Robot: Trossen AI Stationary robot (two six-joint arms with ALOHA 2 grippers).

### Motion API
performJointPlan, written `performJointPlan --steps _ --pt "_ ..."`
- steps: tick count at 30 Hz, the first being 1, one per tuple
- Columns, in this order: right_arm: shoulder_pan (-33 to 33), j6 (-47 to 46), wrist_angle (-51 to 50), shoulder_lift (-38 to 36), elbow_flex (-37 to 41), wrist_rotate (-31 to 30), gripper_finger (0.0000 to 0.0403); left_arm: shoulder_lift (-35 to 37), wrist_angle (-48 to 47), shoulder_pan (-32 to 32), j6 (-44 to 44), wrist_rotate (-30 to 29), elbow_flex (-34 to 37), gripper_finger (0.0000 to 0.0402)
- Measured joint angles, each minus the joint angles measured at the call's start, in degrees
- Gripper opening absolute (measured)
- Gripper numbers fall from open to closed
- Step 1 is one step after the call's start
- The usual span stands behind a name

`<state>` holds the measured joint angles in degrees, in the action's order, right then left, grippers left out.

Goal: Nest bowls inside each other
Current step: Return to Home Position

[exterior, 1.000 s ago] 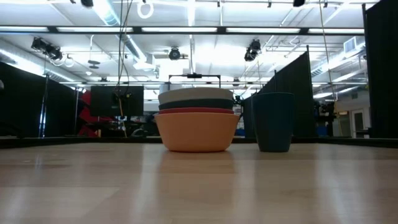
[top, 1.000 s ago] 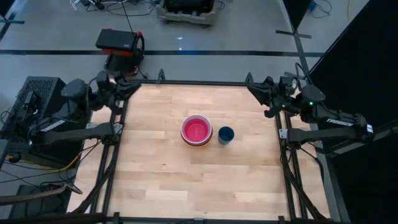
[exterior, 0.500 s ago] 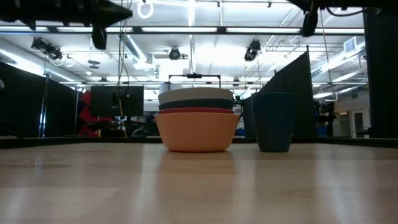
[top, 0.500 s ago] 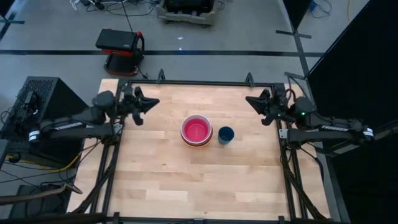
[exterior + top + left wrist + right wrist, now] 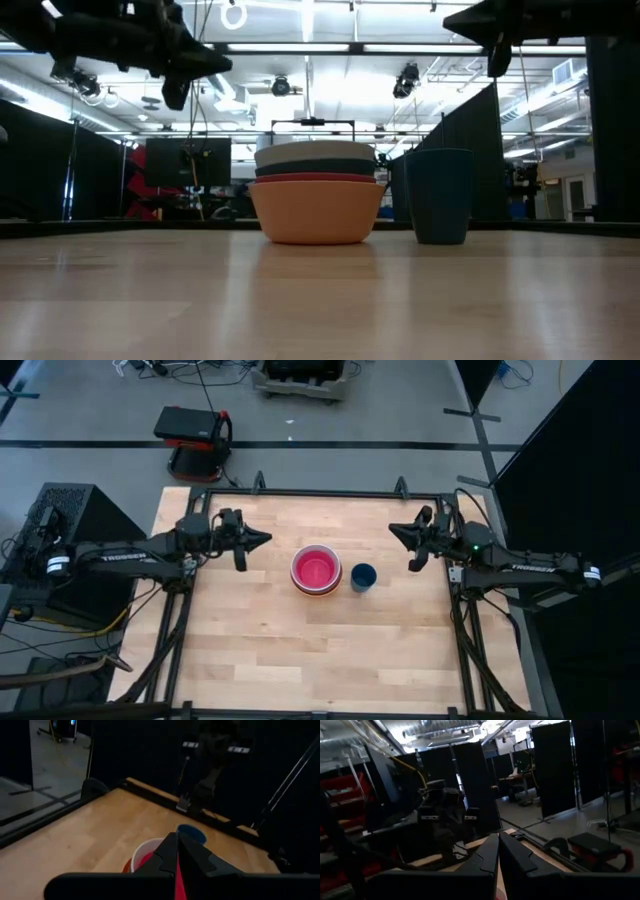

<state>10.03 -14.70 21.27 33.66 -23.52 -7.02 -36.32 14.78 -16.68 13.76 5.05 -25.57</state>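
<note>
The nested bowls [image 5: 316,570] stand midway on the table [image 5: 250,650], the cup [image 5: 363,577] just to their right (not touching).

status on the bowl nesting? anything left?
Looks done: one stack mid-table, with the orange bowl at the bottom, then the rims of the red bowl, teal bowl and white bowl, and the pink bowl on top. The blue cup stands apart on the stack's right. In hand: nothing; left gripper and right gripper hover shut and empty at either side. Left: probably only parking the arms.
</note>
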Motion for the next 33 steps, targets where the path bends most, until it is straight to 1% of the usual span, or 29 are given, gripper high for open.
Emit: performJointPlan --steps 10,12,16,21,33 --pt "0.2 7.8 -0.1 -1.0 0.6 -0.7 0.0000 -1.1 1.6 0.7 -6.7 -0.6 -3.4 0.0000" --pt "0.2 8.1 -0.5 -2.8 0.6 -0.7 0.0000 1.5 -1.6 1.0 -8.0 -0.5 -4.2 0.0000" --pt "0.2 9.3 -3.7 -7.3 0.6 -0.7 0.0000 8.7 -11.8 1.2 -10.1 -1.1 -4.8 0.0000" --pt "0.2 9.1 -10.6 -11.5 0.6 -0.8 0.0000 15.2 -18.1 1.2 -10.6 -3.9 -4.7 0.0000" --pt "0.2 7.0 -11.1 -17.6 5.3 -1.6 0.0000 16.8 -9.3 3.2 -7.7 -4.6 4.6 0.0000"
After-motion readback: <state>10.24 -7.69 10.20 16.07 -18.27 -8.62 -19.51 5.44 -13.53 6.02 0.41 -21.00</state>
